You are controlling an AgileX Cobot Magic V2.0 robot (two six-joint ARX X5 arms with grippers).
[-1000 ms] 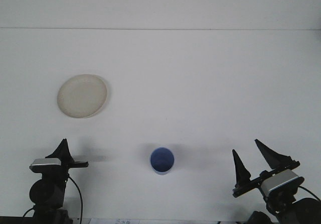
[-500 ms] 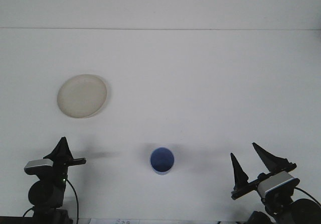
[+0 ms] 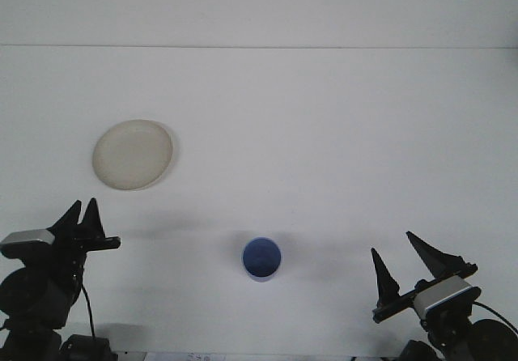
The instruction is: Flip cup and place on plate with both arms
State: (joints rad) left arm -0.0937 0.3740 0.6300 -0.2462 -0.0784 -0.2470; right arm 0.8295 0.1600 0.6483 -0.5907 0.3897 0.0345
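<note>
1. Cup [image 3: 261, 259] sits bottom centre, mouth up, untouched.
2. Plate [image 3: 133, 154] waits upper left, bare.
3. Right gripper [image 3: 407, 261] released, fingers spread; left gripper [image 3: 81, 215] parted; both apart from cup.

Plate [image 3: 133, 154] far left, cup [image 3: 261, 259] nearer (centre), on table [image 3: 324, 134]

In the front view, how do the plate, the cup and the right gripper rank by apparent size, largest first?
1. Right gripper, though nearness to the camera may enlarge it.
2. Plate.
3. Cup, clearly smallest.
</note>
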